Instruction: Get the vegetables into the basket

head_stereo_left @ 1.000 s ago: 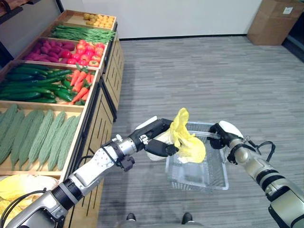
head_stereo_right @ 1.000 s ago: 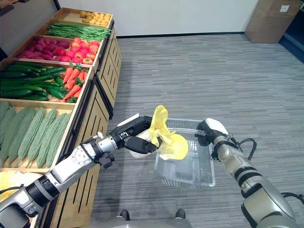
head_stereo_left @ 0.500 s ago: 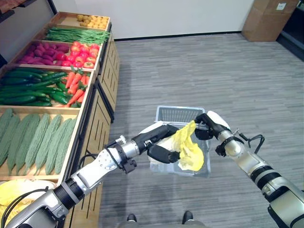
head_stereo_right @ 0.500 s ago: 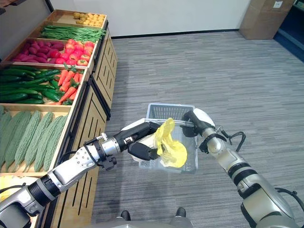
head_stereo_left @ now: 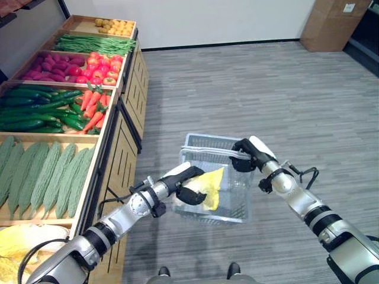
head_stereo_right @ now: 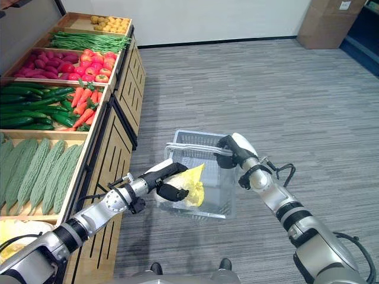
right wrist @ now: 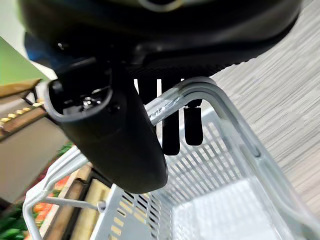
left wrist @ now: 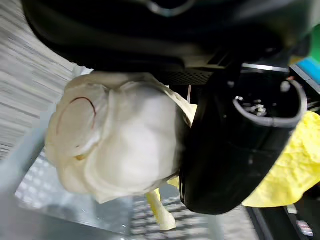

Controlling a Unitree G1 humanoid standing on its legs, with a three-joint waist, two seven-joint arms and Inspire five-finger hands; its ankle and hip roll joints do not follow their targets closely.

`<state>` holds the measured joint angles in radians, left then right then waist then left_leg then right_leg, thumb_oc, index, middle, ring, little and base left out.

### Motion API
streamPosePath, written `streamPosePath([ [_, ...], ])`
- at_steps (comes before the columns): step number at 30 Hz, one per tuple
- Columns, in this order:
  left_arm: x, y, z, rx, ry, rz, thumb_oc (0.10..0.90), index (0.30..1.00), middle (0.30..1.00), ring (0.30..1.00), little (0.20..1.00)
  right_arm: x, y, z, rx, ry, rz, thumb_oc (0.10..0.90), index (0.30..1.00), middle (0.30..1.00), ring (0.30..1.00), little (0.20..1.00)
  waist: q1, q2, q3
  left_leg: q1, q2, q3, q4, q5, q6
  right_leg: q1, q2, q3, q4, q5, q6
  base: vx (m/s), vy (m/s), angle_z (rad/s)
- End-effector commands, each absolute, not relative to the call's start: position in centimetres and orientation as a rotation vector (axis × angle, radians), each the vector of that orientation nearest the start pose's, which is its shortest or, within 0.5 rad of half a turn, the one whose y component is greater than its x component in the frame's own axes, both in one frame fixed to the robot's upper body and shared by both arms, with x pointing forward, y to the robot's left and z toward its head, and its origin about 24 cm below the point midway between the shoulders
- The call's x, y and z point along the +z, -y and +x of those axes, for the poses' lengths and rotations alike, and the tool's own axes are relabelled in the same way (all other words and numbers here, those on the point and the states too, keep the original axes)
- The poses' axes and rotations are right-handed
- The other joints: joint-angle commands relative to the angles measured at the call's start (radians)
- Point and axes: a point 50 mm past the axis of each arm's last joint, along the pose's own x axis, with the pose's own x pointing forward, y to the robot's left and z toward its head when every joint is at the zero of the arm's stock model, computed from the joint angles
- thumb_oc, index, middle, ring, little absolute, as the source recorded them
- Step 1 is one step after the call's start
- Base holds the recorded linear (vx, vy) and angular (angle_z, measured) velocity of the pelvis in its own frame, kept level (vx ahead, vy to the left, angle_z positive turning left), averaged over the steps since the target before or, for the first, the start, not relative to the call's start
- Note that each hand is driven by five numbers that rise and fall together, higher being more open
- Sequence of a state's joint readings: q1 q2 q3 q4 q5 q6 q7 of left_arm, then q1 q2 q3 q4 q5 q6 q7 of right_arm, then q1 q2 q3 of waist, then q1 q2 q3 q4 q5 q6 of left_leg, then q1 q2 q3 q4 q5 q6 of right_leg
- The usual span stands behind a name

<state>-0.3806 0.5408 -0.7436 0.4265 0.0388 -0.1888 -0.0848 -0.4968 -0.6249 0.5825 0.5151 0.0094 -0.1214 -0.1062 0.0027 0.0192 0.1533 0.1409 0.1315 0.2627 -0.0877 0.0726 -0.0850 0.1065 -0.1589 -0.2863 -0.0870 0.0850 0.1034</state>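
My left hand [head_stereo_left: 188, 184] grips the yellow cabbage [head_stereo_left: 208, 184] just inside the basket [head_stereo_left: 214, 148], unreleased, my right hand [head_stereo_left: 247, 157] curled round the basket's handle [right wrist: 210, 95].

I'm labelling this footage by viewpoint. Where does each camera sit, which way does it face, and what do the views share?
Left eye view: head camera looking down; left robot hand holds the yellow cabbage in the basket.
Right eye view: same, slightly offset; right robot hand grips the basket handle; vegetable shelves to the left.
Left wrist view: on the left wrist, close on the cabbage.
Right wrist view: on the right wrist, fingers round the handle.
All four share the basket.
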Motion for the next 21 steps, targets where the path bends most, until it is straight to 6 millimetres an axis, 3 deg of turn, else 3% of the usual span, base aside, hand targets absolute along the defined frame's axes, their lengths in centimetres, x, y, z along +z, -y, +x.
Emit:
streamPosePath([
  [1, 5.4, -11.3, 31.1, -0.603, 0.186, 0.8, 0.4, 0.3, 0.3, 0.3, 0.3, 16.7, 14.8, 34.8, 0.251, 0.477, -0.531, 0.4, 0.3, 0.3, 0.3, 0.3, 0.011, -0.032, -0.056, -0.01, 0.009, 0.001, 0.0, -0.048, -0.039, 0.047, -0.06, -0.034, 0.0, -0.032, 0.099, 0.0, 0.0, 0.0],
  [12, 3.6, -12.8, 32.0, -0.479, 0.113, 0.903, 0.414, 0.319, 0.319, 0.319, 0.319, 16.9, 12.8, 32.1, 0.389, 0.538, -0.33, 0.4, 0.3, 0.3, 0.3, 0.3, -0.01, -0.032, -0.058, -0.004, 0.009, 0.015, 0.0, -0.052, -0.038, 0.046, -0.06, -0.03, 0.0, -0.03, 0.098, 0.0, 0.0, 0.0],
  [13, 3.5, -13.3, 32.2, -0.449, 0.104, 0.933, 0.633, 0.627, 0.627, 0.627, 0.627, 17.0, 12.6, 31.8, 0.41, 0.547, -0.327, 0.4, 0.3, 0.3, 0.3, 0.3, -0.012, -0.033, -0.058, -0.003, 0.01, 0.018, 0.0, -0.052, -0.039, 0.045, -0.059, -0.028, 0.0, -0.03, 0.098, 0.0, 0.0, 0.0],
  [14, 3.5, -13.3, 32.2, -0.449, 0.105, 0.933, 0.9, 1.0, 1.0, 1.0, 1.0, 17.0, 12.6, 31.8, 0.41, 0.547, -0.327, 0.4, 0.3, 0.3, 0.3, 0.3, -0.012, -0.032, -0.058, -0.002, 0.01, 0.018, 0.0, -0.052, -0.039, 0.045, -0.059, -0.027, 0.0, -0.03, 0.098, 0.0, -0.005, -0.04],
  [21, 2.9, -15.2, 32.5, -0.372, 0.07, 1.029, 0.9, 1.0, 1.0, 1.0, 1.0, 16.5, 13.4, 32.1, 0.384, 0.521, -0.413, 0.4, 0.3, 0.3, 0.3, 0.3, -0.01, -0.035, -0.059, 0.004, 0.013, 0.021, 0.0, -0.053, -0.041, 0.047, -0.057, -0.026, 0.0, -0.032, 0.098, 0.0, -0.006, -0.02],
])
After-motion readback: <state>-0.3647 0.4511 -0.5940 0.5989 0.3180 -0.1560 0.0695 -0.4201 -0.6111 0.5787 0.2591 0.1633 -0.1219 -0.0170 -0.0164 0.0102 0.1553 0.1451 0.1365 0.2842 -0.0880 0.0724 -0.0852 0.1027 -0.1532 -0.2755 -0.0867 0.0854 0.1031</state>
